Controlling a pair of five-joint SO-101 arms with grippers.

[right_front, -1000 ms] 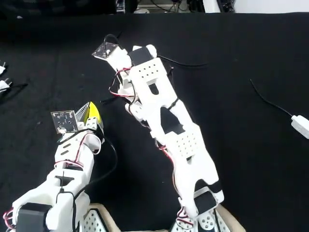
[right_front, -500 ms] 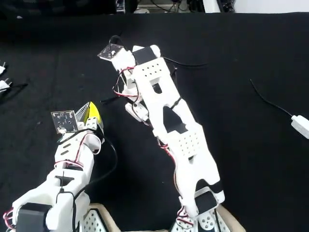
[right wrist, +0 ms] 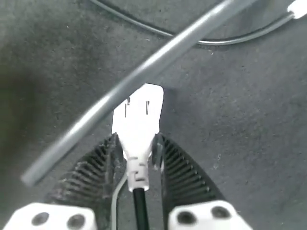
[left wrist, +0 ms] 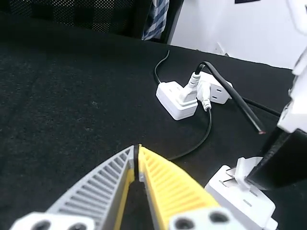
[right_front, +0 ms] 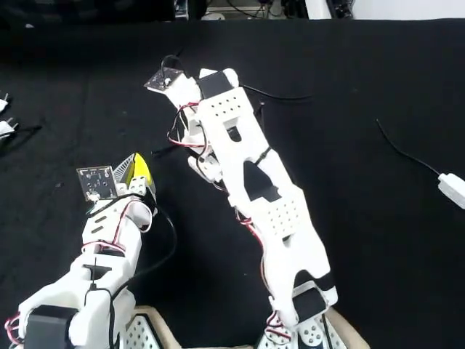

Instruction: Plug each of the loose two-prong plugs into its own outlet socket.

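Note:
My right gripper [right wrist: 135, 139] is shut on a white two-prong plug [right wrist: 137, 125] with a black cord. The plug's front end stands on a white outlet block [left wrist: 242, 199]. In the left wrist view the right arm's dark fingers [left wrist: 278, 163] hold that plug [left wrist: 242, 168] upright on the block. In the high view the right arm [right_front: 247, 174] stretches across the table's middle and hides its gripper. My left gripper [left wrist: 137, 153], yellow and grey, is shut and empty; it rests at the near left [right_front: 136, 169]. Two joined white outlet blocks [left wrist: 176, 99] farther off hold plugs with black cords.
A white adapter [right_front: 452, 187] on a thin black cable [right_front: 398, 148] lies at the right edge. Small white plugs [right_front: 6, 128] lie at the far left edge. A blurred grey cable [right wrist: 144, 76] crosses close in front of the right wrist camera.
The right arm's wrist has shifted slightly to the right and toward the near side. The left arm has kept still.

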